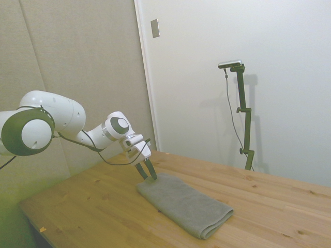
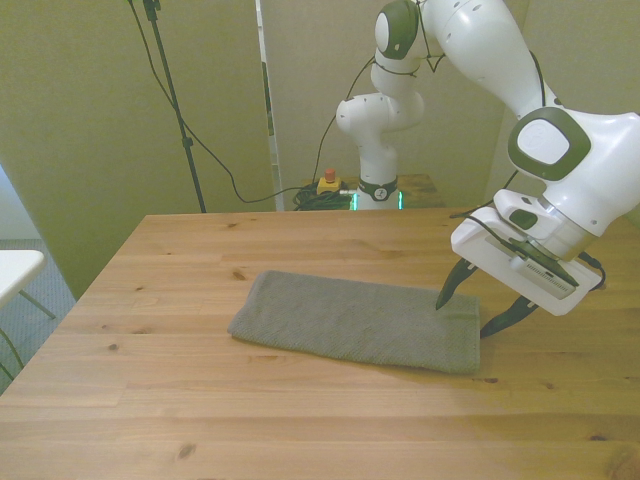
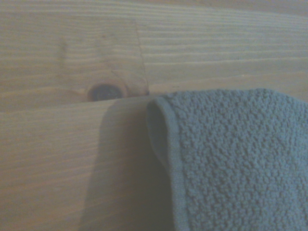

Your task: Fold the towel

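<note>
Right now we read this as the approach to the first grasp: the grey terry towel (image 2: pixel 357 320) lies flat and already in layers on the wooden bench (image 2: pixel 200 420), a long strip running across the front view from its left towards its right, and no part of it is lifted yet. Nearest to us in that view is the towel's long front edge, with bare bench before it. Further along, at the towel's short end on the front view's right, we find the jaws (image 2: pixel 478 309), spread apart and holding nothing. One fingertip (image 2: pixel 441 301) sits on or just above the cloth near the far corner of that end; the other hangs just off the end, over bare wood. Whether the first tip presses the pile or only hovers, we cannot tell. In the side view the jaws (image 1: pixel 147 176) stand at the same short end of the towel (image 1: pixel 185 204).

The wrist view shows the hemmed near corner (image 3: pixel 168 139) of that end close up, beside a dark knot (image 3: pixel 102 91) in the wood.

We judge that the next move calls for lowering, pinching all layers at this end, then carrying it over towards the far end.
</note>
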Tool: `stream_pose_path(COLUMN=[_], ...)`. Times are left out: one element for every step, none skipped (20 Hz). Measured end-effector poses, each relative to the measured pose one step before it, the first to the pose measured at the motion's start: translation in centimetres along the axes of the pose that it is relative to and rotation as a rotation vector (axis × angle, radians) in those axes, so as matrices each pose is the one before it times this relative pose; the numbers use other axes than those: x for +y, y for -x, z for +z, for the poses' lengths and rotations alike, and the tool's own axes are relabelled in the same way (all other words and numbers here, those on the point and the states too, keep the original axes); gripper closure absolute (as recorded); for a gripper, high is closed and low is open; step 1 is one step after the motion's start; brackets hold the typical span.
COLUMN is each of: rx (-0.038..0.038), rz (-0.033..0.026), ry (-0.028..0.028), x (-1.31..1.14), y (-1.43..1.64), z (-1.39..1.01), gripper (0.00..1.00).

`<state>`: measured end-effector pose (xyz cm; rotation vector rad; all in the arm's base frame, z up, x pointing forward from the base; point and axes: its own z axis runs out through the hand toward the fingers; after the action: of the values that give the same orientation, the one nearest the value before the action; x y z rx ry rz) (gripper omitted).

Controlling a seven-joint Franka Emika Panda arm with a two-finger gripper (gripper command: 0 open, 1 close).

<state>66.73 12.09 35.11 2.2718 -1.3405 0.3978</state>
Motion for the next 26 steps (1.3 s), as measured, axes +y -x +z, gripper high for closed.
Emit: stream_pose_path(rx=[-0.00021,-0.00033,0.00094,0.00568,0.00400,0.00089,-0.00057,0.00020,0.00056,-0.00026,-0.00106,-0.00071,-0.00101,-0.00093,-0.00087,-0.00080,-0.00066,-0.00069,-0.00046,-0.00005,-0.00007,-0.00019,-0.00041,-0.00030,-0.00014,0.00000], rz=[0.00004,-0.00059,-0.00134,-0.00178,-0.00051,0.00120,0.00221,0.00174,0.00126,0.00129,-0.00008,-0.00014,-0.00046,-0.00069,-0.00070,-0.00087,-0.00114,-0.00128,-0.00031,0.00029,0.00032,-0.00059,-0.00128,-0.00138,-0.00073,-0.00005], ry=[0.00124,0.00155,0.00238,0.00093,0.00194,0.00167,0.00092,0.00013,-0.00031,-0.00120,-0.00070,-0.00121,-0.00095,-0.00102,-0.00014,-0.00005,0.00067,0.00092,-0.00023,-0.00091,0.00024,0.00050,0.00078,0.00035,0.00034,-0.00004], x=[0.025,0.025,0.041,0.065,0.107,0.097,0.080,0.072,0.061,0.058,0.065,0.088,0.105,0.106,0.088,0.101,0.095,0.087,0.024,0.000,0.014,0.018,0.025,0.007,0.006,0.005], y=[-0.009,0.023,0.028,-0.064,-0.112,-0.135,-0.163,-0.170,-0.139,-0.111,-0.032,-0.024,-0.003,0.014,0.018,0.029,0.052,0.062,0.010,-0.025,-0.032,0.000,0.055,0.045,0.018,-0.005], z=[0.083,0.096,0.168,0.123,0.124,0.121,0.122,0.125,0.125,0.104,0.206,0.111,0.112,0.122,0.125,0.098,0.070,0.075,0.065,0.022,0.043,0.036,0.064,0.052,0.027,-0.001], gripper=[0.00,0.00,1.00,1.00,1.00,1.00,1.00,1.00,1.00,1.00,1.00,1.00,1.00,1.00,1.00,1.00,1.00,1.00,1.00,1.00,1.00,1.00,1.00,1.00,1.00,1.00])
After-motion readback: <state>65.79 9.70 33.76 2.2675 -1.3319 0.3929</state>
